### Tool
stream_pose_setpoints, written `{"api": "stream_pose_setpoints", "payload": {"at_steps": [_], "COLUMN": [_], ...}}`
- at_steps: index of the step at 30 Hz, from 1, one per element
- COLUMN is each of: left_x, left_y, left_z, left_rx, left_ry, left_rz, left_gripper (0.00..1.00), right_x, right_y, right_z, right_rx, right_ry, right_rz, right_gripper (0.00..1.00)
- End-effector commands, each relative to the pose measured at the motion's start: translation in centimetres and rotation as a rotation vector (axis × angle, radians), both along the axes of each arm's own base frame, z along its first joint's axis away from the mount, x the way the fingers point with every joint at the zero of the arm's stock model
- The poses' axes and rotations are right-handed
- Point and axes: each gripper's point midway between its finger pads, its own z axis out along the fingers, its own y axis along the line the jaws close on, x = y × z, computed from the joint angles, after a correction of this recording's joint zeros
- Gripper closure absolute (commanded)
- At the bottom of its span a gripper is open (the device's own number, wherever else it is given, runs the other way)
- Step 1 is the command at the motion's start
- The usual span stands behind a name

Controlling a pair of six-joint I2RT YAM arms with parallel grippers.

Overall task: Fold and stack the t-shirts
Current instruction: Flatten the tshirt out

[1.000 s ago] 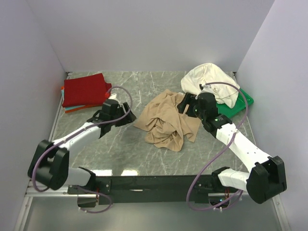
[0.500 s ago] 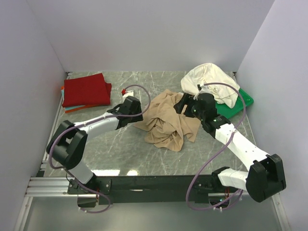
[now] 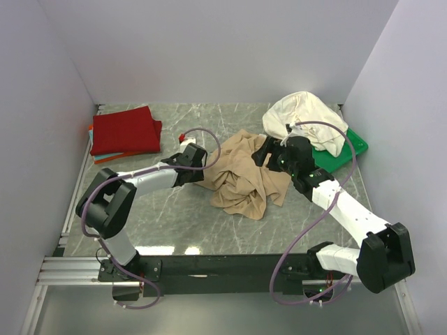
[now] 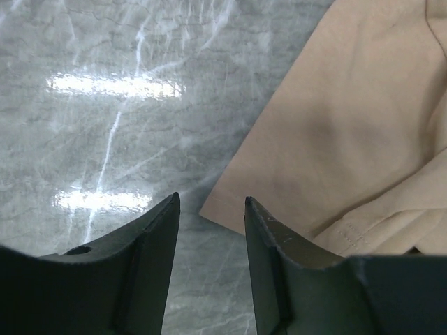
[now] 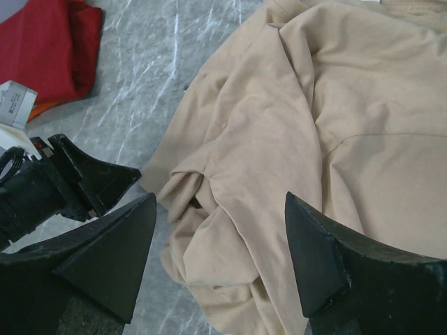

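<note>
Nearest to us, the two white arms rise from the black rail (image 3: 209, 265) at the near edge of the grey marbled counter (image 3: 167, 216), and both reach toward the middle. There lies the tan-beige cloth t-shirt (image 3: 244, 183), crumpled in a loose heap with many folds and not yet folded.

The left gripper (image 4: 209, 202) is low over the counter at the left border of this shirt. Its jaws stand a little apart, with a narrow gap, and they hold nothing. A corner of the tan hem lies on the counter right in front of the gap. We cannot tell if the fingertips touch the cloth.

The right gripper (image 5: 220, 199) hovers above the right part of the same shirt. Its jaws are spread wide with nothing between them, and under it we see only wrinkled tan cloth.

Farther back, in the far left corner, the deep red cloth t-shirt (image 3: 124, 131) lies folded in a flat rectangle. A thin strip of orange cloth (image 3: 108, 158) shows under its near edge. In the far right corner the cream-white cloth t-shirt (image 3: 300, 115) sits in a rounded heap, unfolded. It rests partly on the green plastic tray (image 3: 355, 145), well apart from the red one.
</note>
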Motion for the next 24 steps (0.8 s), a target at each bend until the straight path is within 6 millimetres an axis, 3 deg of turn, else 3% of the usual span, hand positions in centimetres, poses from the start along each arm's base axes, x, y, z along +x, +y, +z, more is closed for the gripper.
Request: {"api": "stream_pose_setpoints", "payload": {"at_steps": [1,12,24], "left_x": [0.8,0.6,0.1], "left_y": [-1.5,-1.6,-1.2], "left_z": [1.4,-0.8,-1.9], "left_rx": [-0.038,0.007,0.021], "left_ry": [-0.029,0.033,0.068], "left_rz": [-0.026,-0.042,-0.019], "left_gripper": [0.52,0.55,0.64], "right_x": [0.4,0.2,0.2], "right_y": [0.1,0.2,0.2], "right_z": [0.7,0.7,0.6], "right_rx": [0.018,0.027,0.026], "right_ry": [-0.028,-0.028,-0.027], "right_rz": [-0.004,0.002,-0.003], "right_gripper": [0.2,0.2,0.2]}}
